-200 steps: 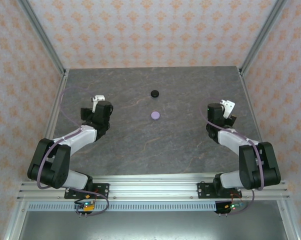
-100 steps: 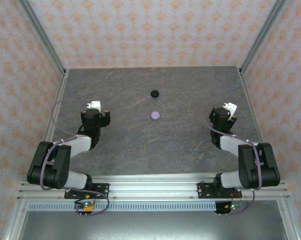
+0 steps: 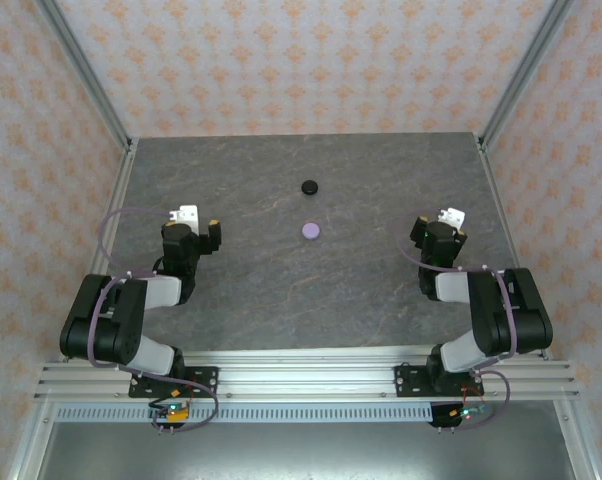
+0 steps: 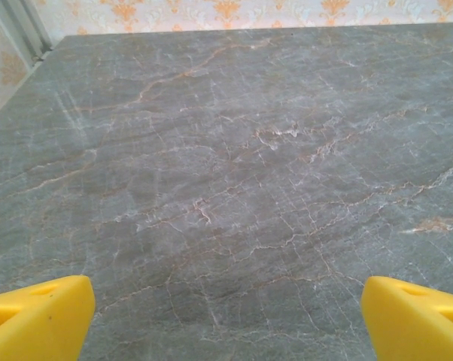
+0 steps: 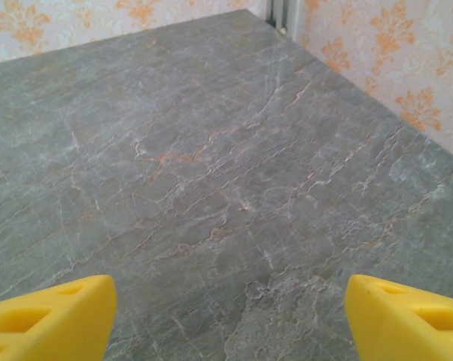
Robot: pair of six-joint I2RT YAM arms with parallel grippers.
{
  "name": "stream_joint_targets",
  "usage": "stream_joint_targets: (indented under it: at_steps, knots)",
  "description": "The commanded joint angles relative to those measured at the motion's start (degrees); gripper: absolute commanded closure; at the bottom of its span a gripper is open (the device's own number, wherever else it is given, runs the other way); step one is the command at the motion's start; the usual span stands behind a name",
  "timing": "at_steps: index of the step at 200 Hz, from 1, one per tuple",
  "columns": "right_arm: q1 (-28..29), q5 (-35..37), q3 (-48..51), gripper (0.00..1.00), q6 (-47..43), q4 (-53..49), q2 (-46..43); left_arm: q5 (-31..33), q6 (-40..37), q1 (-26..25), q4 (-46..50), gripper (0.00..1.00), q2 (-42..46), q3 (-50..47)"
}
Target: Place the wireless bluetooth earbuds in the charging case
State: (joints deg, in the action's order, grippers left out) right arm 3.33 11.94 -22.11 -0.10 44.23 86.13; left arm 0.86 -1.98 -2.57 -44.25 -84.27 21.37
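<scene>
Two small round charging cases lie mid-table, both with lids down: a black one [image 3: 309,187] and, nearer to me, a pale lavender one [image 3: 312,230]. The earbuds are out of view. My left gripper [image 3: 189,230] rests low at the left, well away from both cases. In the left wrist view it [image 4: 226,304] is open, with bare marble between its yellow fingertips [image 4: 38,316]. My right gripper [image 3: 442,230] rests low at the right, equally far from the cases. In the right wrist view it [image 5: 230,304] is open over bare table, one yellow fingertip [image 5: 407,316] in each bottom corner.
The grey marble table [image 3: 381,170] is fenced by patterned walls and metal corner posts [image 3: 81,75]. Both arms are folded back near the front rail [image 3: 301,375].
Both arms have lowered their grippers slightly. The left wrist has drawn a little leftward and nearer, and the right wrist has settled slightly nearer. The cases have not moved.
</scene>
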Motion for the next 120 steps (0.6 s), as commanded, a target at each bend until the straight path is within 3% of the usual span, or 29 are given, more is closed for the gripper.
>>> stream_joint_targets:
  at_steps: [1,18,28,120]
  knots:
    - [-0.3,-2.0,-0.8,0.19,-1.2,2.0,0.8,0.6,0.7,0.6,-2.5,0.08,-1.1,0.7]
    - [-0.3,-2.3,-1.2,0.15,-1.4,1.2,0.9,2.0,1.0,0.6,1.9,0.02,-1.5,3.2]
    - [-0.3,-2.3,-1.1,0.00,-1.4,1.6,1.0,2.2,0.9,0.5,1.3,0.00,-1.6,3.0]
    - [-0.3,-2.4,-1.2,0.01,-1.4,1.4,1.0,2.3,0.9,0.6,1.7,0.00,-1.5,3.1]
